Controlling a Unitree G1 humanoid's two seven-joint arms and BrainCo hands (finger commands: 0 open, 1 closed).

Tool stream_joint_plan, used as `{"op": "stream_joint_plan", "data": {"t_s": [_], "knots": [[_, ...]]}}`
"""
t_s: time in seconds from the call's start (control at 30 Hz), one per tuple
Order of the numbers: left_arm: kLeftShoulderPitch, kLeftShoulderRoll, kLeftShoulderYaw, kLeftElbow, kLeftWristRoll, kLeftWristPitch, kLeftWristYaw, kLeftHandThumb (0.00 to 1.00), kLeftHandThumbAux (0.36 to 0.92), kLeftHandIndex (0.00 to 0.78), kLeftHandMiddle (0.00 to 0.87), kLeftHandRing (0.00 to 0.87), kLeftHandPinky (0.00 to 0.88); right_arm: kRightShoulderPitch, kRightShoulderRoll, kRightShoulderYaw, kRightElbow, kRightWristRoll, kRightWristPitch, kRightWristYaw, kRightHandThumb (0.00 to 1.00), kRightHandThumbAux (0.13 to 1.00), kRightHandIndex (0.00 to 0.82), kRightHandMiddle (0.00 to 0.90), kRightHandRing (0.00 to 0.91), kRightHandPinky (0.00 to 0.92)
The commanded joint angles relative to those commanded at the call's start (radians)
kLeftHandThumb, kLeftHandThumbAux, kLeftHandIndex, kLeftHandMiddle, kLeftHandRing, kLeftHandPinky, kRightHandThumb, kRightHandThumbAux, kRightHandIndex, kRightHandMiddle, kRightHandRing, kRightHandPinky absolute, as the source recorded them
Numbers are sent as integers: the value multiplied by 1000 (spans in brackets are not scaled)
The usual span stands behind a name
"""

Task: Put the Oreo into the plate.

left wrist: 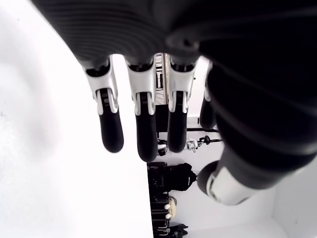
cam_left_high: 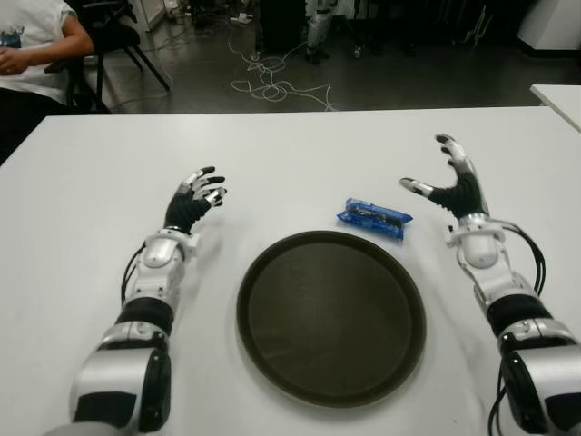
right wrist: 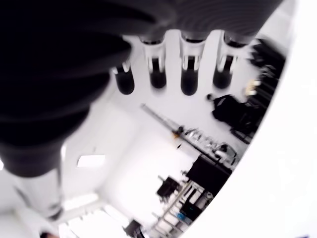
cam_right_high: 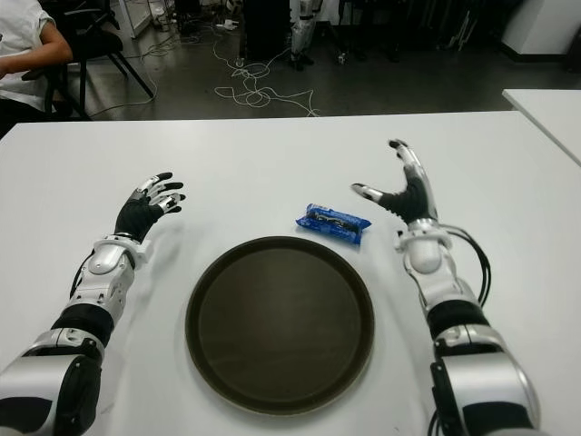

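A blue Oreo packet (cam_left_high: 374, 217) lies on the white table (cam_left_high: 300, 163), just beyond the far right rim of the round dark plate (cam_left_high: 331, 316). My right hand (cam_left_high: 449, 177) is raised to the right of the packet, fingers spread, thumb pointing toward it, holding nothing. The plate holds nothing. My left hand (cam_left_high: 198, 195) shows to the left of the plate with fingers extended and nothing in them. In the right wrist view the straight fingers (right wrist: 190, 74) have nothing between them.
A seated person (cam_left_high: 32, 41) in a white shirt is at the far left corner by a chair. Cables lie on the floor beyond the table. A second white table's corner (cam_left_high: 558, 95) shows at the far right.
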Motion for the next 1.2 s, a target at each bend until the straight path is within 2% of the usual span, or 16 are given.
{"op": "stream_joint_plan", "data": {"t_s": [0.13,0.27,0.4,0.6,0.83,1.2], "knots": [[-1,-3,6,1,-6,0,0,519,767,184,266,286,317,-13,-20,53,-65,-66,106,34,0,587,1,3,3,12],[-2,-4,10,5,-9,1,-2,524,759,187,267,290,323,-32,-38,105,-122,-114,205,122,0,550,0,0,0,10],[0,-4,12,4,-15,-1,-13,530,758,188,268,289,317,-78,-41,179,-115,-177,264,200,0,526,0,0,0,18],[1,-2,10,1,-18,0,-22,515,754,181,266,284,303,-118,-50,275,-66,-243,261,293,0,535,0,0,0,23],[7,4,4,-4,-9,-3,-26,519,747,172,254,273,297,-165,-31,341,24,-271,243,343,0,567,0,0,0,38],[12,3,-4,-11,-1,-13,-12,522,762,180,261,280,305,-206,5,400,140,-297,230,305,0,592,6,6,40,87]]}}
